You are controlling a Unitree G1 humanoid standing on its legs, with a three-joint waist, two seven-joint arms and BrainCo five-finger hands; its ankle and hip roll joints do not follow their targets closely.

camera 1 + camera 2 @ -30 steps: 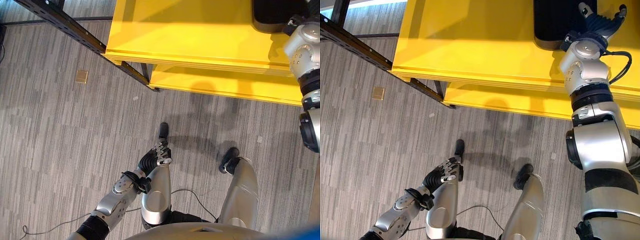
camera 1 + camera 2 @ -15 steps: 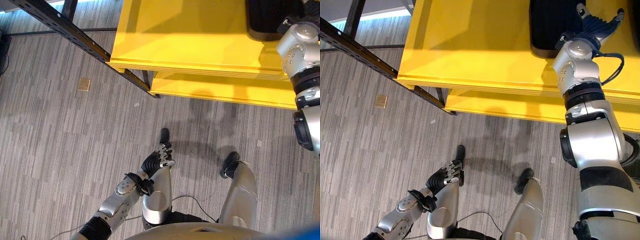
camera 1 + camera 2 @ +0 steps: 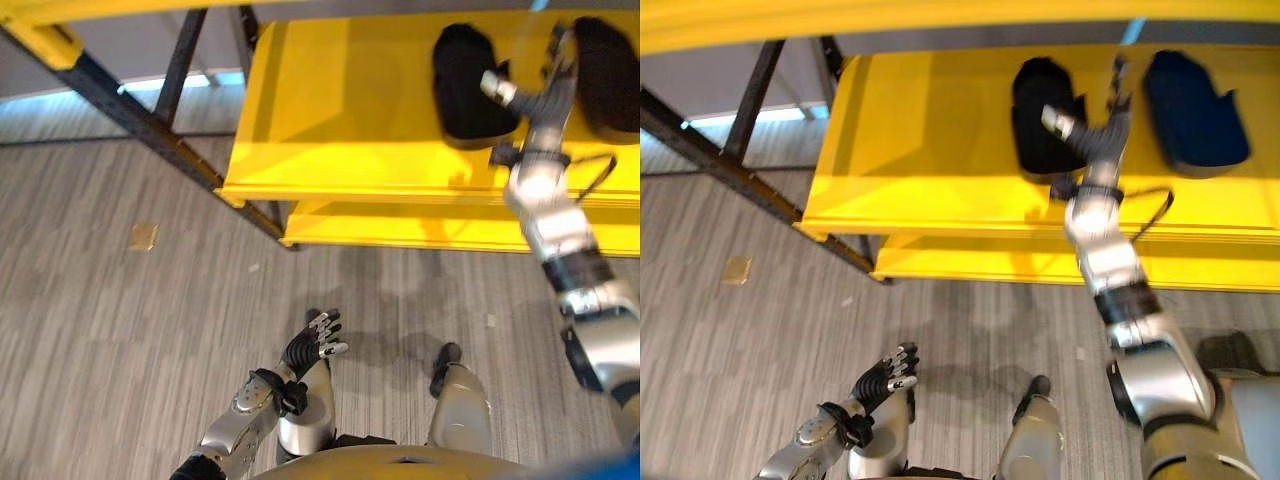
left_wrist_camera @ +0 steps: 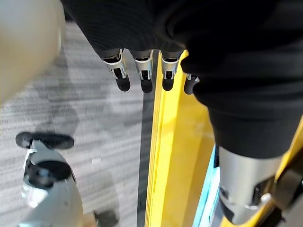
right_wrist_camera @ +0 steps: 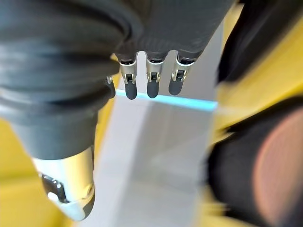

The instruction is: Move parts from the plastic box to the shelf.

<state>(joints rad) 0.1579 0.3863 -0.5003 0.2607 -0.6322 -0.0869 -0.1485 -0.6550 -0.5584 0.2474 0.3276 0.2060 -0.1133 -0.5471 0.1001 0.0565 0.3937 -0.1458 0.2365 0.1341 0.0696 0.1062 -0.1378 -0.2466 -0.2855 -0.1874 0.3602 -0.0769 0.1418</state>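
Two black parts lie on the yellow shelf [image 3: 340, 130]: one [image 3: 468, 82] to the left of my right hand, the other [image 3: 606, 72] to its right. My right hand [image 3: 545, 88] is raised over the shelf between them, open with fingers spread and holding nothing. In the right wrist view its fingers [image 5: 151, 85] are straight, with a black part [image 5: 255, 175] beside them. My left hand [image 3: 312, 345] hangs low over the floor in front of the shelf, open and empty, its fingers [image 4: 142, 78] straight.
A black frame rail [image 3: 170, 150] runs slantwise down the shelf's left side. A lower yellow shelf [image 3: 400, 225] sits under the main one, and another yellow edge [image 3: 940, 15] crosses above. A small tan square [image 3: 143, 236] lies on the grey floor.
The whole picture has shifted, showing more of the shelf and a second black part. My right hand has come off the left black part and stands spread beside it. The left hand stays low.
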